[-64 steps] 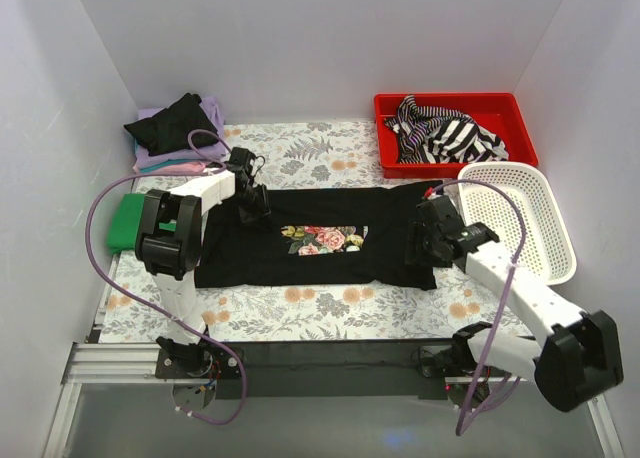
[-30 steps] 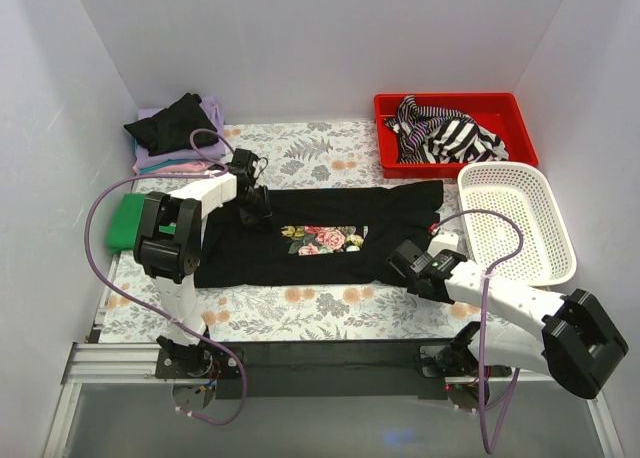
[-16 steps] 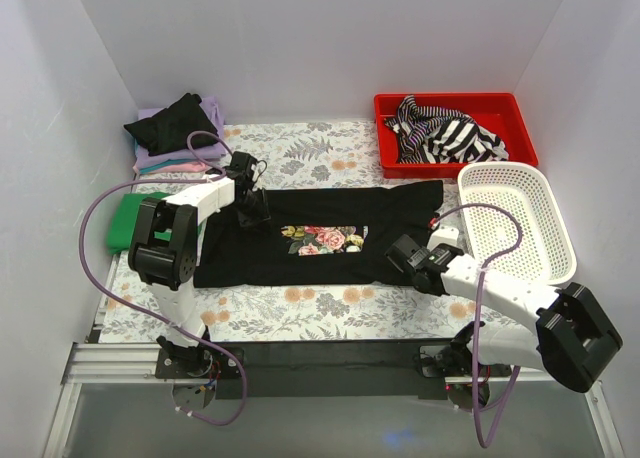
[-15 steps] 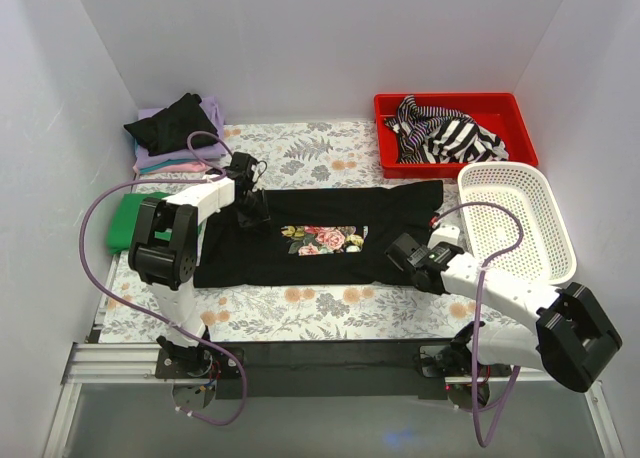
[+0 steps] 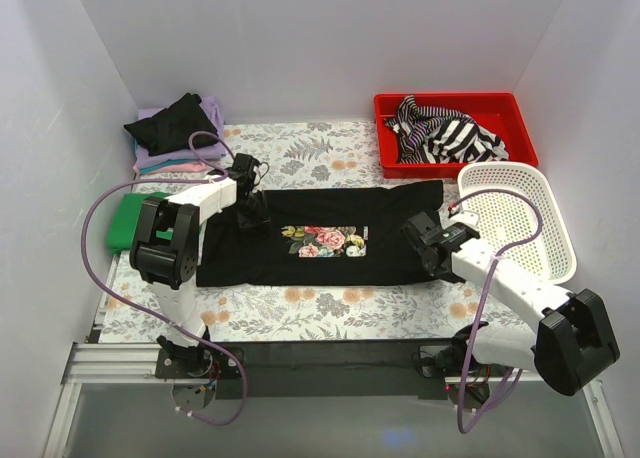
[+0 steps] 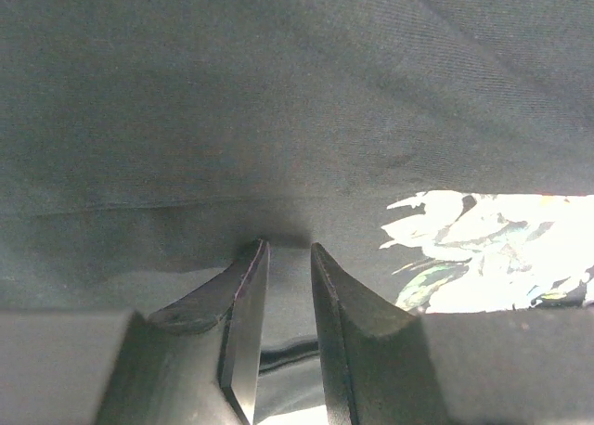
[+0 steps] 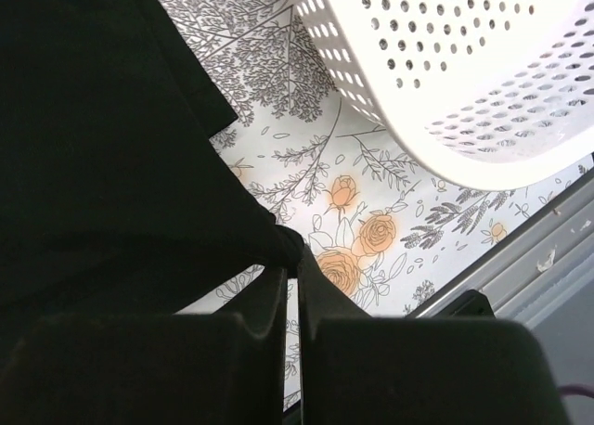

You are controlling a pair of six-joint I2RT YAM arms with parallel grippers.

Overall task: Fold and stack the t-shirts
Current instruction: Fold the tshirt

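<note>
1. Squarely across the middle of the table covering [image 5: 330, 143]: black t-shirt [image 5: 300, 263], spread flat, floral print [image 5: 325, 241] facing up.
2. At the left gripper [image 5: 250, 210], on the shirt's far-left part: jaws only a narrow slit apart, tips pressed into the cloth, no fabric nipped between them yet.
3. At the right gripper [image 5: 424, 238], over the shirt's right end: jaws clenched tight, a thin edge of the black cloth caught at the tips. Just beyond, bare flowered covering and the white basket [image 5: 545, 270].
4. Toward the table's far-left corner: stack [image 5: 180, 143] of black, lilac and pink shirts; green shirt [image 5: 125, 223] just beside it along the left edge.
5. At the far-right corner: red tray [image 5: 385, 138] holding a crumpled striped shirt [image 5: 445, 133].
</note>
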